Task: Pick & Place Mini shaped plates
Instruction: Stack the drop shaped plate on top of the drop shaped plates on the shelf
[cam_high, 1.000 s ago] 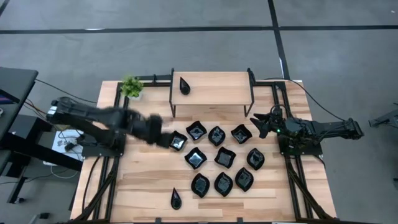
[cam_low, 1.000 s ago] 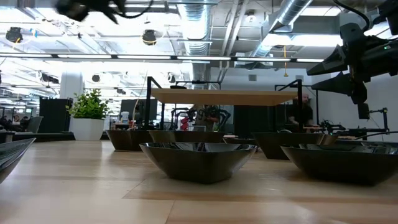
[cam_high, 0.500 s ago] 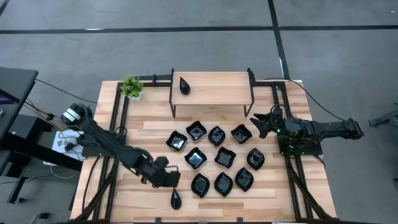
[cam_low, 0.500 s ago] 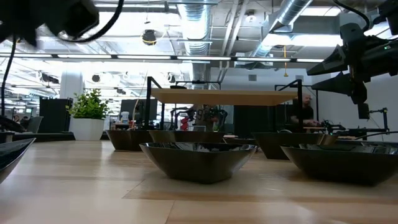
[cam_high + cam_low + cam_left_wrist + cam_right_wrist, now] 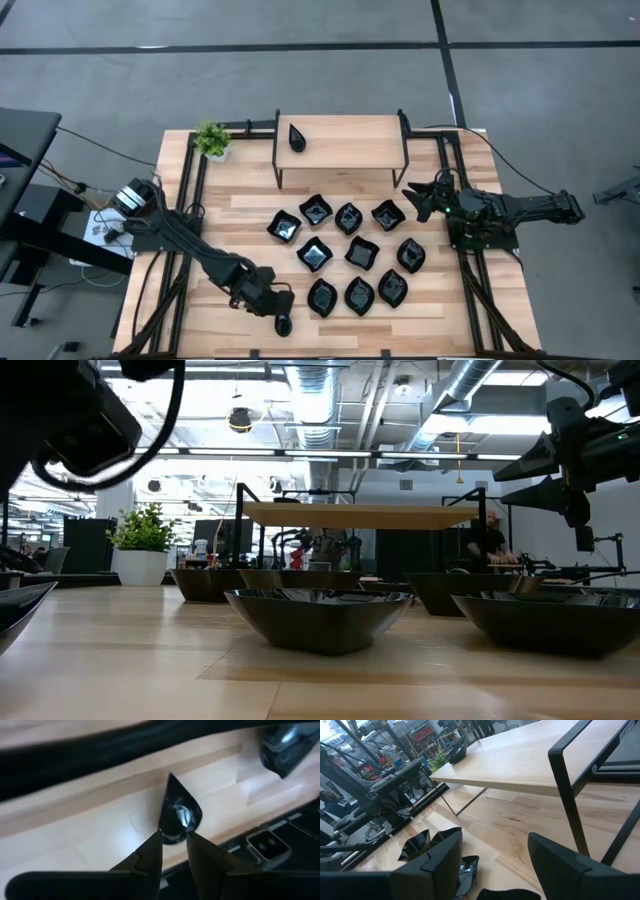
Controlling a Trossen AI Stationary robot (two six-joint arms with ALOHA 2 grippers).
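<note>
From the high view I counted one teardrop plate [image 5: 296, 137] already up on the raised shelf [image 5: 341, 142], while ten wavy and leaf-shaped plates [image 5: 348, 255] sat clustered on the bench [image 5: 230, 260] below it, so I judged the job barely begun. My left hand [image 5: 279, 316] was down at the near edge over a second teardrop plate [image 5: 282, 325], and my right hand [image 5: 418, 200] waited beside the cluster, near the shelf's right leg. The low view gave me only plate rims in profile, the shelf beyond them and the right hand [image 5: 512, 477] raised with its fingers spread; the teardrop at the near edge showed only partly, at the left edge there. The left wrist view showed what the overhead could not: the left hand [image 5: 174, 841] was partly open, its two tips just reaching the rounded end of the teardrop plate [image 5: 177, 813], which lay flat on the bench, not yet gripped as far as I could tell. The right wrist view showed the right hand [image 5: 495, 851] partly open and empty, facing the shelf.
</note>
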